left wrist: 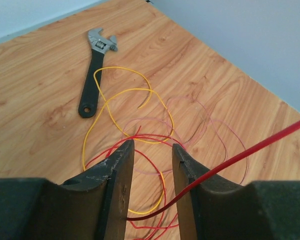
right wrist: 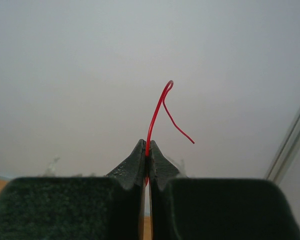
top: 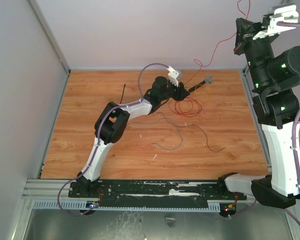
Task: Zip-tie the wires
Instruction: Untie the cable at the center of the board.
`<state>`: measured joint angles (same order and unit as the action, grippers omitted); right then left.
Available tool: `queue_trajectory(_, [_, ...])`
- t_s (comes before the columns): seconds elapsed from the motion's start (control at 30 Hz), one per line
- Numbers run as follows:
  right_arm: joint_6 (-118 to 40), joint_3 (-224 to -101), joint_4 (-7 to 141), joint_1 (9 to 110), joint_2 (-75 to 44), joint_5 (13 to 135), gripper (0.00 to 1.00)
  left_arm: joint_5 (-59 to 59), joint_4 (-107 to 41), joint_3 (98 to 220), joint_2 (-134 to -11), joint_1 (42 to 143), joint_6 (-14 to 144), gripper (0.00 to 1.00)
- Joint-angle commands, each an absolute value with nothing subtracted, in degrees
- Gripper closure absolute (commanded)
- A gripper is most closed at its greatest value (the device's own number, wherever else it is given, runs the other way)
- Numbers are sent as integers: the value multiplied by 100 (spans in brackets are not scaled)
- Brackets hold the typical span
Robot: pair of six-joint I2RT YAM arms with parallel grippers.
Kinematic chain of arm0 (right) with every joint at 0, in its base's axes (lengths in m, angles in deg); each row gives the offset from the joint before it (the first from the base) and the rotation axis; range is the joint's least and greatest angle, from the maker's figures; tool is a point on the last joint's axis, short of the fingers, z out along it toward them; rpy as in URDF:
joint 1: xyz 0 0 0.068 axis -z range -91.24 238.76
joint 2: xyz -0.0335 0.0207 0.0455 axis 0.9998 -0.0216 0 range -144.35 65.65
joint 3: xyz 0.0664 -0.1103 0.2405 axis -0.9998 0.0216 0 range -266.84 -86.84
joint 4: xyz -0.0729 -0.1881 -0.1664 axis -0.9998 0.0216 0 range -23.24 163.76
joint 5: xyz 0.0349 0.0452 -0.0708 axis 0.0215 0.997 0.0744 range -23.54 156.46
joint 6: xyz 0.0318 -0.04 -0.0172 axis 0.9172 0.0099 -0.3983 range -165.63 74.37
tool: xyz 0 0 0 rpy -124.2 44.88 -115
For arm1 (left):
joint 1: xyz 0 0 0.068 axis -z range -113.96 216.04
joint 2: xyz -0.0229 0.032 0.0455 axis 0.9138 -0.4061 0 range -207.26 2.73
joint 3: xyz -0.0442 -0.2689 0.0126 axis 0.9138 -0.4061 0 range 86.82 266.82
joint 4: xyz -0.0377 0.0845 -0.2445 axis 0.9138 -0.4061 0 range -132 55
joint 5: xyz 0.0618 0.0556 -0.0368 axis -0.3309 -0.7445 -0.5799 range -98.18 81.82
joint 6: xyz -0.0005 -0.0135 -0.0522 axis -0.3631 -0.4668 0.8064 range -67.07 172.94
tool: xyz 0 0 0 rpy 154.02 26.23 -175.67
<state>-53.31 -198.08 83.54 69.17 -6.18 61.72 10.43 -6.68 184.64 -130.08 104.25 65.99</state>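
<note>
Two grippers are engaged, and no tie is fitted. My right gripper (right wrist: 147, 147) is raised at the far right, clamped on the end of one red strand. My left gripper (left wrist: 152, 147) is down over the wires (top: 187, 106) at the far middle of the table (top: 90, 110). Its jaws stand partly apart, straddling red strands and pinching none. The zip tie (top: 123, 93) lies untouched on the table, left of my left wrist and apart from the tangle. Judgement: early stage. Remaining steps: gather the strands into one bundle, fetch the zip tie, loop it round, thread it and tighten.
</note>
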Motion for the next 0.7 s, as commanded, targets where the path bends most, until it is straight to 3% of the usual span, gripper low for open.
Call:
queue_trajectory(0.0, [-5448, -19895, 8406, 6914, -450, 5891, 100, 1055, -619, 18464, -13123, 10419, 6539, 58])
queue_trajectory(0.07, [-5430, -19890, 8429, 6908, -443, 5914, 100, 1075, -578, 18463, -13166, 10423, 6577, 55])
queue_trajectory(0.17, [-5410, -19889, 8439, 6913, -455, 5958, 100, 1141, -500, 18456, -13212, 10419, 6632, 41])
queue_trajectory(0.4, [-5381, -19790, 8442, 6911, -466, 6039, 100, 1090, -397, 18524, -13268, 10423, 6647, 38])
queue_trajectory(0.57, [-5401, -19771, 8439, 6914, -474, 5992, 100, 1043, -552, 18615, -13324, 10411, 6570, 57])
queue_trajectory(0.67, [-5456, -19860, 8539, 6910, -550, 5807, 100, 995, -694, 18565, -13296, 10380, 6481, 79])
